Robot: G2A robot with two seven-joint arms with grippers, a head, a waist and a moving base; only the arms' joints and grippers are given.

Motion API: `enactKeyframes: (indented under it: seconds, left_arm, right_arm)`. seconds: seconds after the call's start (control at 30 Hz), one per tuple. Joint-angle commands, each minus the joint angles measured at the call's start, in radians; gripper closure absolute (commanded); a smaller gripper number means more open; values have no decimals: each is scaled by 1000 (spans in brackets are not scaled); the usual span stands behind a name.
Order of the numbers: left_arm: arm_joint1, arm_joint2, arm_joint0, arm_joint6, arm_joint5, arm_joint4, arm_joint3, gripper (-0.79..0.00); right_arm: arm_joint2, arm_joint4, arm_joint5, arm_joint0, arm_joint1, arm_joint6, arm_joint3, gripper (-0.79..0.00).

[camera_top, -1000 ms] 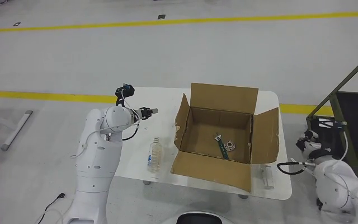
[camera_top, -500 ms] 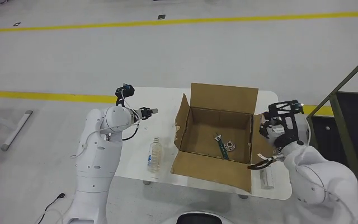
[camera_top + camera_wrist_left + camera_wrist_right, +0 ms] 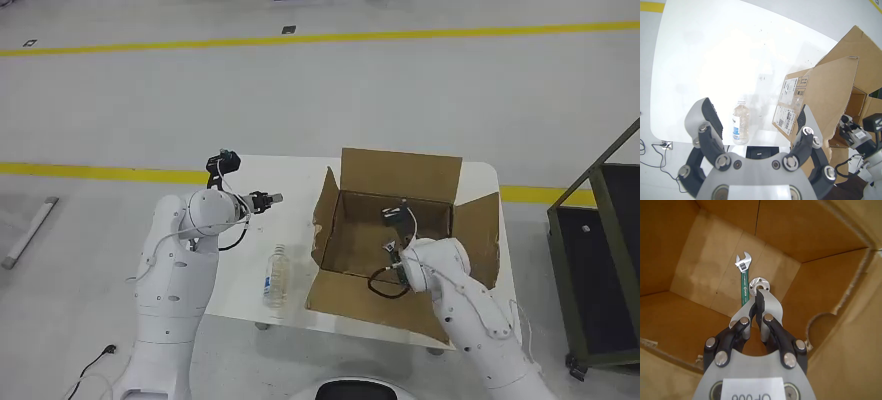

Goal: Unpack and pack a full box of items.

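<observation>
Brown cardboard walls stand all round our right gripper (image 3: 758, 292), which hangs inside the open box (image 3: 400, 172). Its two fingers are pressed tight together and hold nothing. Under the tips, on the box floor, lie a green wrench (image 3: 744, 285) and a small round metal ring (image 3: 759, 285) with a hole; the ring sits just beside the wrench handle, maybe touching it. From above, the box is on the white table (image 3: 300, 180), and a clear bottle (image 3: 277, 275) lies on its side at 9 o'clock from the box. Our left gripper (image 3: 755, 106) hangs at about 12 o'clock from the bottle, fingers spread wide and empty. We think we are taking things out now, and these two things are what is left inside. To do it well, we should spread the right fingers before we go down, because closed fingers can only poke. We should pick one thing only. The ring is flat and thin, so it may slip; the wrench handle looks easier to pinch across the middle. We should go straight down and keep off the walls.
</observation>
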Motion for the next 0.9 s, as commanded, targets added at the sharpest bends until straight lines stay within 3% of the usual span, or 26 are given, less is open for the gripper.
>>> enactKeyframes:
  seconds: [0.0, 0.3, 0.47, 0.63, 0.67, 0.87]
  left_arm:
    - [0, 0, 0, 0, 0, 0, 0, -785]
    - [0, 0, 0, 0, 0, 0, 0, -785]
    - [0, 0, 0, 0, 0, 0, 0, -785]
    - [0, 0, 0, 0, 0, 0, 0, -785]
    - [0, 0, 0, 0, 0, 0, 0, -785]
    - [0, 0, 0, 0, 0, 0, 0, -785]
  right_arm:
    - [-10, -2, -1, 19, -4, -1, 32, 0]
    - [-10, -2, -1, 19, -4, -1, 32, -28]
    - [-9, 15, -21, 14, -8, -57, 69, 0]
    - [-53, 57, 6, 79, -33, -69, 202, -129]
    - [-62, 69, 12, 95, -39, -73, 233, -203]
    - [-110, 108, 19, 170, -70, -115, 388, -286]
